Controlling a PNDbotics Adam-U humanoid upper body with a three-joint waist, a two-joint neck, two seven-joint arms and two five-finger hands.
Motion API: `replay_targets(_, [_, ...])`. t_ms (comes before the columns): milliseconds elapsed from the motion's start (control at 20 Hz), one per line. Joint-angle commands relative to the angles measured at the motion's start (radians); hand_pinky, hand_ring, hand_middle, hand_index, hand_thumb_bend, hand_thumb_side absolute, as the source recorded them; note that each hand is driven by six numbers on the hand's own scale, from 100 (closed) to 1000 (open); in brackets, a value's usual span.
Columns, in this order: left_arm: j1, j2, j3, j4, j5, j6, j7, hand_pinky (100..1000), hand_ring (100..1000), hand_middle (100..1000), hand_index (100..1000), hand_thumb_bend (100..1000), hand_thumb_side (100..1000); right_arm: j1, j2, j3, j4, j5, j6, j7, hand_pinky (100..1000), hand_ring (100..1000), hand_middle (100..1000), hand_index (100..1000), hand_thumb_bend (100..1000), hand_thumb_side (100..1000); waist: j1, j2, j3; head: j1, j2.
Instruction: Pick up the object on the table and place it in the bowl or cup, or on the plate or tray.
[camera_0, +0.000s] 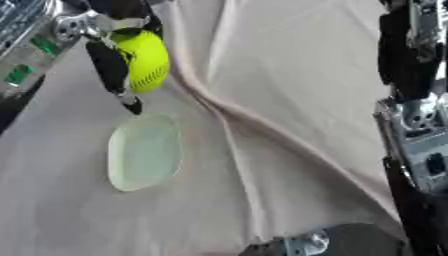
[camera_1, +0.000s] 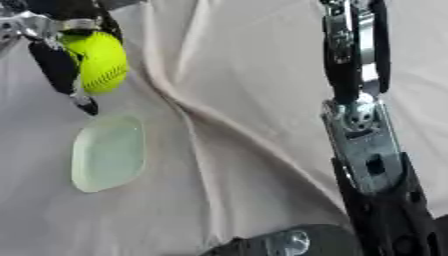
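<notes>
The yellow-green ball (camera_0: 143, 59) is being held up in the left hand (camera_0: 112, 62), whose dark fingers are being curled round it. The pale plate (camera_0: 145, 151) is lying on the cloth-covered table (camera_0: 289, 75) just below and a little nearer than the ball — so the ball is likely being brought down toward it. The ball is round, with no long side. A fold in the cloth is running just beside the plate. The right hand (camera_1: 354, 75) is being kept well apart at the right — its fingers cannot be made out.
</notes>
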Motion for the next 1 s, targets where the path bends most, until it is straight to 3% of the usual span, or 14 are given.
replay_targets(50, [0.019, 0.069, 0.036, -0.073, 0.042, 0.026, 0.001, 100, 329, 552, 413, 759, 328, 0.0, -0.015, -0.008, -0.005, 0.008, 0.0, -0.008, 664, 958, 916, 976, 100, 914, -0.016, -0.03, 0.009, -0.01, -0.004])
replay_targets(400, [0.082, 0.093, 0.057, -0.154, 0.088, 0.071, 0.001, 100, 323, 558, 415, 744, 355, 0.001, -0.017, -0.013, 0.003, 0.015, -0.001, -0.016, 665, 958, 915, 975, 100, 920, -0.025, -0.034, 0.018, -0.014, -0.004])
replay_targets(1000, [0.141, 0.046, 0.06, -0.139, 0.098, 0.115, 0.001, 100, 359, 606, 464, 760, 441, -0.009, -0.012, -0.016, 0.002, 0.018, -0.001, -0.021, 665, 957, 915, 974, 100, 921, -0.029, -0.03, 0.013, -0.03, -0.004])
